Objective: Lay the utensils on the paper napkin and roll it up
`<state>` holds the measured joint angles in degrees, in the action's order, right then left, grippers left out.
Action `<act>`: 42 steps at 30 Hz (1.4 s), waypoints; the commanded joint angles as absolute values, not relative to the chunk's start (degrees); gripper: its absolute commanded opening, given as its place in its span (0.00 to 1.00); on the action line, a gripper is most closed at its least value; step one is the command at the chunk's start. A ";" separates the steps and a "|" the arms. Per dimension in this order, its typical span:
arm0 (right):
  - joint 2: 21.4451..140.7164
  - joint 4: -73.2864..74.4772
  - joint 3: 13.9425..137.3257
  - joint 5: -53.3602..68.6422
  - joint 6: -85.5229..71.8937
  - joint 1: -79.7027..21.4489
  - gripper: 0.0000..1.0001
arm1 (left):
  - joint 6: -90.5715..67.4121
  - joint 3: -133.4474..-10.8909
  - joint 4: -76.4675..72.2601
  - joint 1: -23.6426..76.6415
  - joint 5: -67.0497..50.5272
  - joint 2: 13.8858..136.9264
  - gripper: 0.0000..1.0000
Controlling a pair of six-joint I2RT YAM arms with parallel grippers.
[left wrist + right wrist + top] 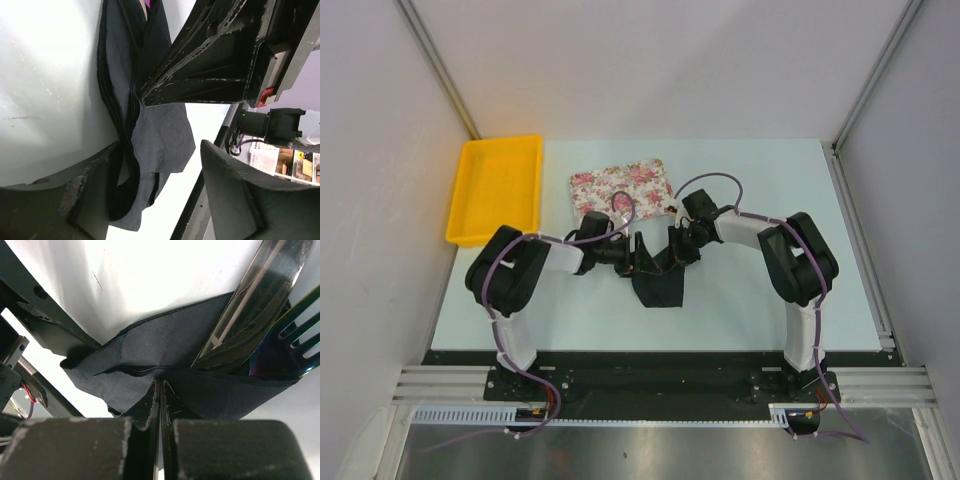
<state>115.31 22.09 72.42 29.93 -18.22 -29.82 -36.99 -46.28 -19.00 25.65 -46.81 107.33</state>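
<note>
Two grippers, overhead: left gripper (638, 258), right gripper (672, 250) meet at one napkin (658, 288) in front of floral cloth.
Left wrist: jaws wide apart, straddling napkin (160, 135) fold.
Right wrist: clamped on napkin (145, 355); one knife (250, 310), one fork (297, 337) inside, tines pointing upper right.

The left arm (510, 272) and the right arm (798, 262) each rise from a black base rail (660, 385) as white tubes, topped by bulky black joint housings. A purple cable (501, 340) runs up each arm from that rail and loops loose farther from it. The jaws are matte black, scuffed pale along their edges.
</note>
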 commanded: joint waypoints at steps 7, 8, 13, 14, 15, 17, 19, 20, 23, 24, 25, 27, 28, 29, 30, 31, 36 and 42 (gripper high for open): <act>120.67 21.18 70.31 24.61 -17.05 -30.85 0.00 | -31.20 -40.53 -12.58 21.80 -49.22 104.33 0.59; 120.67 21.18 70.23 24.70 -17.05 -30.76 0.00 | -31.03 -40.17 -12.13 20.93 -49.31 103.63 0.56; 120.67 20.39 69.70 24.79 -17.49 -30.85 0.00 | -32.25 -39.46 -13.88 20.30 -49.04 100.90 0.40; 120.67 20.39 69.70 24.87 -17.66 -30.85 0.00 | -34.08 -39.46 -16.06 20.48 -49.13 100.81 0.33; 120.76 20.30 69.70 24.87 -17.67 -30.94 0.00 | -34.71 -39.64 -16.87 20.74 -49.30 100.72 0.29; 120.67 20.30 69.78 24.96 -17.75 -30.85 0.00 | -36.20 -40.78 -18.27 21.79 -49.39 100.55 0.19; 120.67 20.30 69.79 24.87 -17.75 -30.94 0.00 | -37.26 -41.74 -19.24 23.19 -49.75 100.28 0.12; 120.59 20.30 69.87 24.87 -17.75 -30.94 0.00 | -38.48 -42.01 -19.77 23.64 -49.83 100.28 0.11; 120.59 20.30 69.87 24.87 -17.75 -30.94 0.00 | -41.39 -42.54 -23.11 25.57 -50.54 100.11 0.07; 120.59 20.30 69.87 24.87 -17.75 -30.94 0.00 | -41.83 -42.80 -23.99 26.01 -50.54 100.11 0.06; 120.59 20.30 69.87 24.96 -17.75 -30.94 0.00 | -42.79 -42.98 -24.69 26.97 -50.45 100.11 0.05; 120.59 20.22 69.87 24.87 -17.75 -30.85 0.00 | -43.77 -43.15 -26.27 27.94 -50.45 100.89 0.04; 120.59 20.21 69.87 24.96 -17.84 -30.94 0.00 | -44.12 -43.42 -26.37 28.99 -50.28 101.16 0.03; 120.59 20.13 69.87 24.96 -17.75 -30.94 0.00 | -44.47 -43.59 -26.54 29.44 -50.19 102.03 0.03; 120.59 20.21 69.79 24.96 -17.75 -30.94 0.00 | -44.91 -43.59 -26.98 29.88 -49.92 102.48 0.02; 120.50 20.13 69.79 24.96 -17.75 -30.85 0.00 | -45.61 -43.68 -27.59 30.67 -49.57 103.09 0.02; 120.32 20.21 69.52 25.05 -17.84 -30.76 0.00 | -46.93 -43.59 -29.09 31.64 -47.73 107.65 0.00; 120.06 20.30 69.87 26.19 -18.19 -30.67 0.00 | -46.50 -44.91 -25.76 31.64 -44.65 111.35 0.00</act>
<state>115.61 21.26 72.12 31.29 -19.44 -29.39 -46.22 -42.52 -26.79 31.40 -46.98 109.62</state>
